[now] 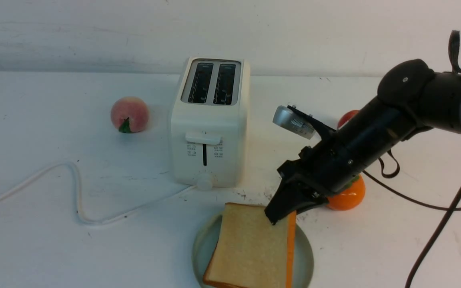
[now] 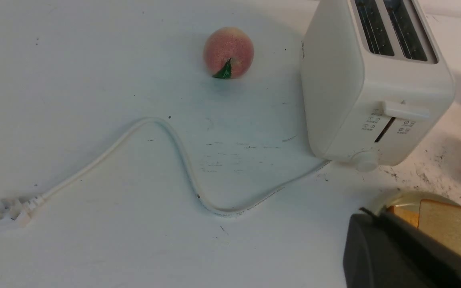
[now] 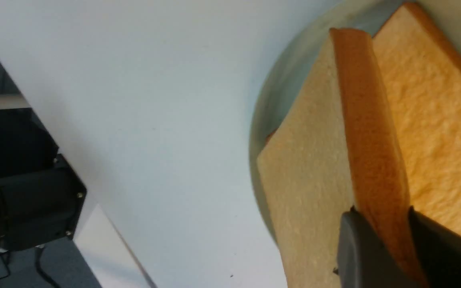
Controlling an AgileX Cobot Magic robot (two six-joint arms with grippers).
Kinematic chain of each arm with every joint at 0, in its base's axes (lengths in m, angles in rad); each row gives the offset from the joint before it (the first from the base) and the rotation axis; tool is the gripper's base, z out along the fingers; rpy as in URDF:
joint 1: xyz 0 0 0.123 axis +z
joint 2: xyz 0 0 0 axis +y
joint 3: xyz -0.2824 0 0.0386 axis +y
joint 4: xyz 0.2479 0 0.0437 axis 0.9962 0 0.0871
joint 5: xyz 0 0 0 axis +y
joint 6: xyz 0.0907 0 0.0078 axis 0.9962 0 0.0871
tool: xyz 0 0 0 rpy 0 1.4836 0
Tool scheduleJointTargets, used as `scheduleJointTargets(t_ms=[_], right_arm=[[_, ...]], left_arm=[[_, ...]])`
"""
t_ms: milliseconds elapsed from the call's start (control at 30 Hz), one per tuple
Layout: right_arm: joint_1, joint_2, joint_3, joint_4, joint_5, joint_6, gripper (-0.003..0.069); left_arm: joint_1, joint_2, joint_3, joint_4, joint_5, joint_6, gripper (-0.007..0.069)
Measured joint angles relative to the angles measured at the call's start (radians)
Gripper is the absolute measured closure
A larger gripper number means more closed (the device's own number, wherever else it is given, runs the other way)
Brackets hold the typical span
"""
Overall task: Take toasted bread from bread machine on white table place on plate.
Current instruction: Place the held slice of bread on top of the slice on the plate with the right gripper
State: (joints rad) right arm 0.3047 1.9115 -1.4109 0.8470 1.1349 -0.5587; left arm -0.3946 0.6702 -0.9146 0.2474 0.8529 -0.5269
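The cream-white bread machine (image 1: 210,124) stands mid-table on the white table (image 1: 54,200), and both its dark slots look empty. In front of it lies the teal plate (image 1: 200,246). My right gripper (image 1: 280,214) is shut on the orange crust edge of one slice of toasted bread (image 1: 250,248), held tilted over the plate. The right wrist view shows that grip (image 3: 380,224), the held slice (image 3: 310,168) and a second slice (image 3: 434,132) lying flat on the plate (image 3: 278,88). My left gripper (image 2: 374,220) is shut with nothing in it, raised high above the table.
A peach (image 1: 129,114) sits left of the toaster. An orange (image 1: 348,196) and a red fruit (image 1: 346,118) lie to the right, partly behind my right arm. The toaster's white cord (image 1: 78,200) loops across the left side to an unplugged plug (image 2: 10,210).
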Motion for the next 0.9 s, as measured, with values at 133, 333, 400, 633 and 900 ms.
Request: scheduleJointTargets(t_ms=[133, 333, 400, 633, 900], right_arm=[[0.000, 0.002, 0.000, -0.019, -0.033, 0.000, 0.0548], [0.000, 0.003, 0.000, -0.021, -0.079, 0.000, 0.0536], [0.000, 0.003, 0.000, -0.021, -0.091, 0.000, 0.0504], [0.000, 0.003, 0.000, -0.023, -0.109, 0.000, 0.0274], [0.000, 0.003, 0.000, -0.032, -0.108, 0.000, 0.0089]], left_arm=[[0.000, 0.000, 0.000, 0.000, 0.000, 0.000, 0.0638], [0.000, 0.000, 0.000, -0.002, 0.000, 0.000, 0.0638], [0.000, 0.000, 0.000, -0.002, 0.001, 0.000, 0.0638], [0.000, 0.000, 0.000, -0.003, 0.001, 0.000, 0.0638], [0.000, 0.000, 0.000, -0.003, 0.001, 0.000, 0.0638]])
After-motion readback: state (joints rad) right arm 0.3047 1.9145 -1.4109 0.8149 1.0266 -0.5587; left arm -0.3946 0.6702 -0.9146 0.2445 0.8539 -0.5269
